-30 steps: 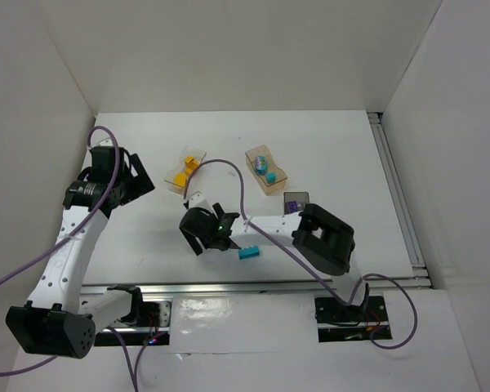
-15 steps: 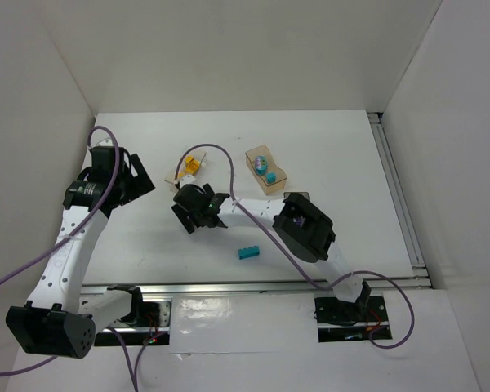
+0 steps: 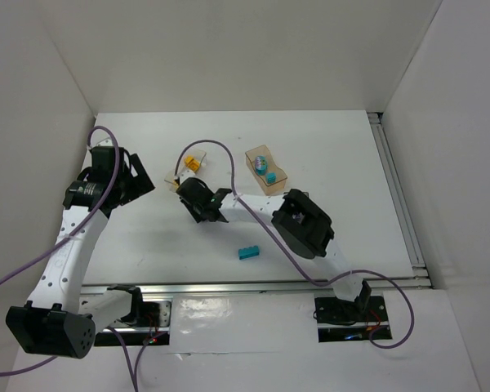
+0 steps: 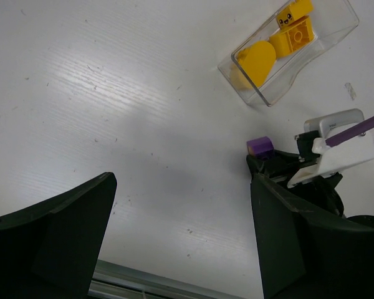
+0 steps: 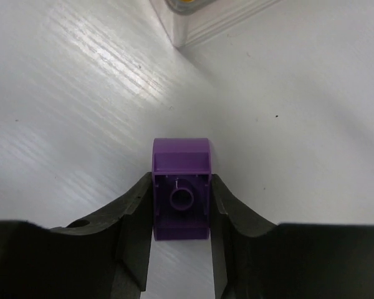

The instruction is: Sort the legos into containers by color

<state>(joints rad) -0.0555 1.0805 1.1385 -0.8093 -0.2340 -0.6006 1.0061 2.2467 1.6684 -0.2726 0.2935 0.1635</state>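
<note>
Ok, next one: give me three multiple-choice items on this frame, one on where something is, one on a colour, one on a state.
1. The teal rectangular plastic brick lies: A in a tub; B on the white table, near the arms' bases; C in the air.
2. The bricks in the clear colourless plastic tub are: A purple; B teal; C yellow.
3. The right arm's fingers are: A open, empty; B closed on a small purple plastic brick; C closed on a teal brick.
Answers: 1 B, the top view shows it alone on the tabletop; 2 C, the left wrist view shows only yellow pieces inside; 3 B, the right wrist view shows both fingers against its sides.
</note>
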